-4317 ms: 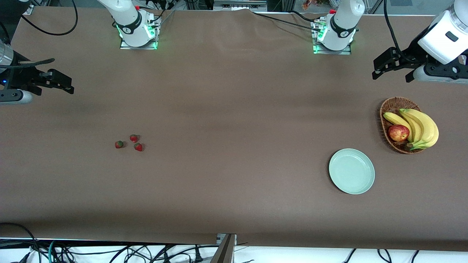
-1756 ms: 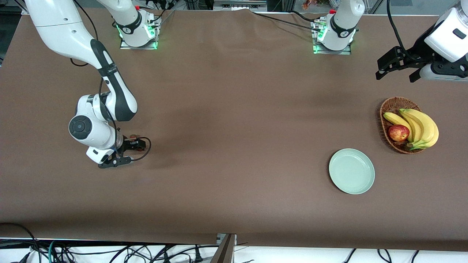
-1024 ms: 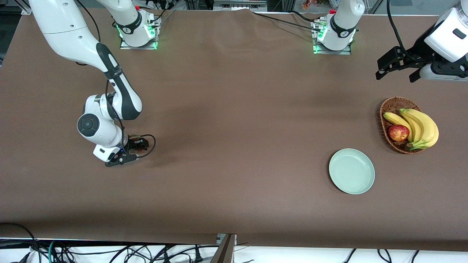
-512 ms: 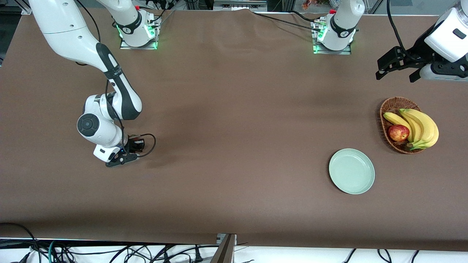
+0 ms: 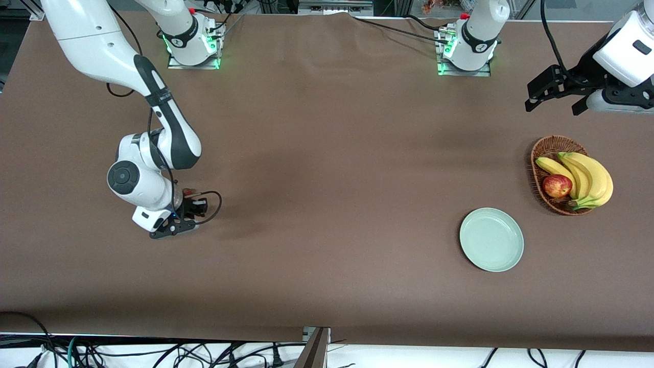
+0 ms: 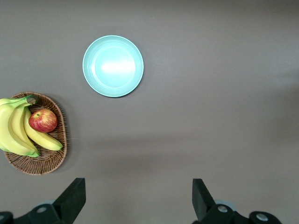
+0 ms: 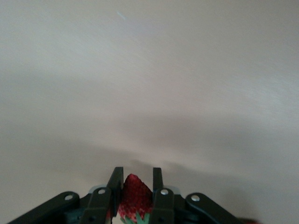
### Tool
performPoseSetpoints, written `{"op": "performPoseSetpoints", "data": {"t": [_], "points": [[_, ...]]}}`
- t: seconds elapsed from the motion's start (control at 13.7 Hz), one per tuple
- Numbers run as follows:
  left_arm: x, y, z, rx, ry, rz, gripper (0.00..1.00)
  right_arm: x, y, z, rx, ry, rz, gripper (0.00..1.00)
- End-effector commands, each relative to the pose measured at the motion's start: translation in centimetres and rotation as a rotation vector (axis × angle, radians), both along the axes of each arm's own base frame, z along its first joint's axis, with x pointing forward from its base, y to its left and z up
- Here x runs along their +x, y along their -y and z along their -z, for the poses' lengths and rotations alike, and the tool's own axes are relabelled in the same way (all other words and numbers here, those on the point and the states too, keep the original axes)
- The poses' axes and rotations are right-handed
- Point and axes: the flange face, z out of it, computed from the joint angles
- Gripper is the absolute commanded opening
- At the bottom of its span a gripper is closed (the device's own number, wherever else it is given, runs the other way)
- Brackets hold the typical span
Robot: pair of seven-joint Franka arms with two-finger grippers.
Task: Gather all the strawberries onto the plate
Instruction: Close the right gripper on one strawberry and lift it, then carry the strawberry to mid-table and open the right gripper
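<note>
My right gripper (image 5: 198, 206) is down at the table toward the right arm's end, shut on a strawberry (image 7: 134, 193) that shows red with a green cap between its fingers (image 7: 115, 184). A second strawberry (image 5: 187, 192) peeks out beside the wrist, and the third is hidden under the arm. The mint-green plate (image 5: 491, 239) lies empty toward the left arm's end and shows in the left wrist view (image 6: 113, 66). My left gripper (image 5: 554, 96) waits open and empty, high over the table near the basket; in the left wrist view (image 6: 139, 200) its fingers stand wide apart.
A brown wicker basket (image 5: 542, 153) with bananas (image 5: 587, 176) and a red apple (image 5: 557, 185) stands beside the plate, a little farther from the front camera. It shows in the left wrist view (image 6: 51, 161) too. Cables lie along the table's near edge.
The right arm swung in from the table's end, came down at the strawberries and closed its gripper on one. The left arm barely moved.
</note>
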Motion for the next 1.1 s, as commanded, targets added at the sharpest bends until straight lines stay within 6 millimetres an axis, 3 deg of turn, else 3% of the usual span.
{"op": "performPoseSetpoints", "data": {"t": [0.0, 0.15, 0.37, 0.59, 0.8, 0.95, 1.02], "points": [[0.1, -0.2, -0.4, 0.000, 0.006, 0.004, 1.00, -0.4, -8.0, -2.3, 0.039, -0.009, 0.140, 0.15], [0.1, -0.2, -0.4, 0.000, 0.007, 0.003, 1.00, -1.8, -14.6, -2.6, 0.056, -0.009, 0.247, 0.15], [0.1, -0.2, -0.4, 0.000, 0.007, 0.003, 1.00, -6.1, -26.2, -1.4, 0.079, -0.030, 0.435, 0.15], [0.1, -0.2, -0.3, 0.000, 0.006, 0.003, 1.00, -10.1, -34.1, 0.6, 0.124, -0.027, 0.509, 0.15], [0.2, -0.2, -0.2, 0.001, 0.003, 0.002, 1.00, -13.8, -38.5, 3.9, 0.174, -0.014, 0.523, 0.15], [0.2, -0.2, -0.2, 0.001, 0.004, 0.002, 1.00, -15.1, -39.5, 5.3, 0.172, -0.017, 0.510, 0.16], [0.2, -0.2, -0.1, 0.001, 0.001, 0.002, 1.00, -15.1, -39.5, 5.4, 0.171, -0.018, 0.508, 0.27]]}}
